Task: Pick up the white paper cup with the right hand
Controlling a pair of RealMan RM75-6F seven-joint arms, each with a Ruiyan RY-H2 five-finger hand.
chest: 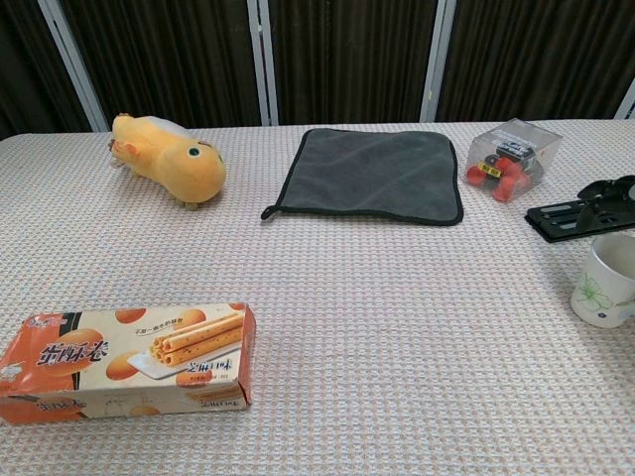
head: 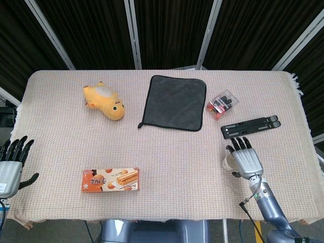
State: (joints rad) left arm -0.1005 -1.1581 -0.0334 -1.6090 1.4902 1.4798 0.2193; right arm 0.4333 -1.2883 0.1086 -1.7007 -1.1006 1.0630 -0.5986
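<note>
The white paper cup (head: 229, 162) stands upright near the table's front right; in the chest view the cup (chest: 603, 283) shows a small green flower print. My right hand (head: 245, 161) lies palm down directly over the cup's right side and hides most of its rim. Its fingers stretch forward and apart, and the dark fingertips (chest: 607, 188) show above and behind the cup in the chest view. Whether any finger touches the cup cannot be told. My left hand (head: 10, 169) hovers off the table's left edge, fingers spread and holding nothing.
A black stand (head: 251, 126) lies just beyond the cup, with a clear box of red and black items (head: 220, 104) behind it. A grey cloth (head: 174, 102) and a yellow plush toy (head: 105, 101) sit farther back. A biscuit box (head: 110, 179) lies front left.
</note>
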